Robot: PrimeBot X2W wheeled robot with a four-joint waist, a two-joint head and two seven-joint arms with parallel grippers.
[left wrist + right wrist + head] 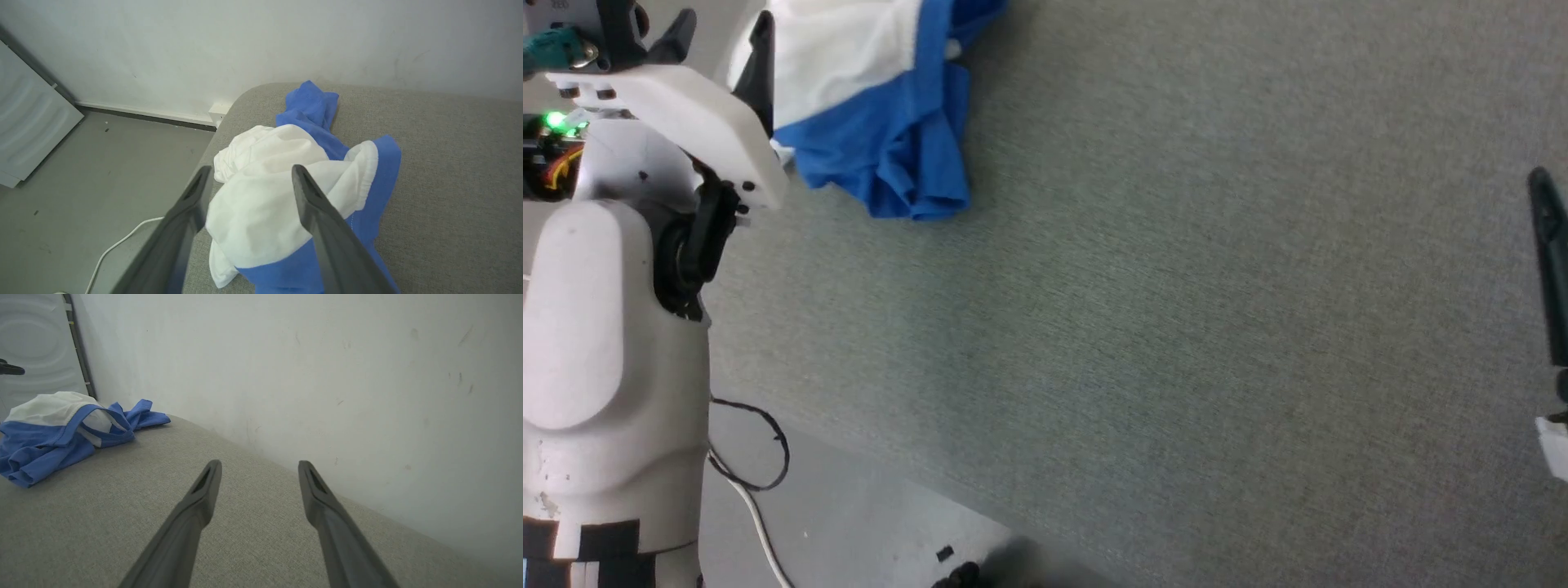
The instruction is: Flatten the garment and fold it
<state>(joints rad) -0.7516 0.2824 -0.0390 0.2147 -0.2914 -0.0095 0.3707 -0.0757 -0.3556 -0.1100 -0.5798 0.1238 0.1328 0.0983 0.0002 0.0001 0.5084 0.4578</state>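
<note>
Find the shirt [261, 212] heaped at a rounded corner of the counter [449, 183], close to the edge above the floor [81, 175]. White body bunched on top, blue sleeves crumpled beneath and behind, no chest print on show. Not yet flattened, nothing folded.

Find the left tool [251, 169] spread wide, fingers straddling the white mound from above, pinching nothing. Cannot tell whether touching cloth. Find the right tool [258, 463] spread wide too, empty, hovering over bare counter well apart from the shirt, aimed toward the wall [327, 375].

Risks, as judged from here:
- Avoid closing on the crown of the mound. Would probably catch several layers at once and lift a knot rather than one edge, making flattening harder.
- Avoid pulling toward the near edge. With so little counter on that side, could drag the heap off the corner onto the floor beside the white cable [118, 245].
- Avoid lifting with the left tool alone. Would likely leave sleeves twisted inside the body, with the right tool too far off to pin a second point.
- Hard to pick out a true hem or seam in this heap, so easy to spread it skewed or inside out.
- Beware of digging fingertips into the soft grey top while reaching under cloth. Could snag or stall.
</note>
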